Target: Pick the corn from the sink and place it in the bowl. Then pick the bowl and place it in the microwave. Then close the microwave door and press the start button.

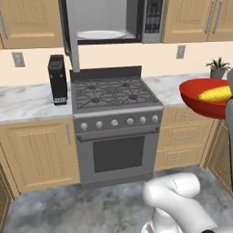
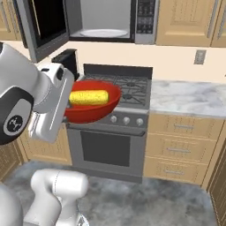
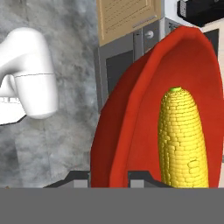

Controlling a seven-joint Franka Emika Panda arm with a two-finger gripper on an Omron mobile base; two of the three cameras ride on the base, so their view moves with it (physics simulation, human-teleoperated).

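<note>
Up in front of the stove (image 1: 113, 93), the gripper (image 3: 109, 177) clamps the bowl (image 2: 95, 110) rim, fingertips mostly cut off. Corn (image 2: 89, 97) lies inside; the microwave (image 2: 103, 22) above stands open.

A steel gas stove (image 1: 116, 120) with 6 front knobs and a dark oven window sits between wooden cabinets (image 1: 38, 152). A black appliance (image 1: 58, 79) stands on the marble counter (image 1: 25, 105) beside it. A small potted plant (image 1: 217, 68) sits by the wall.
</note>
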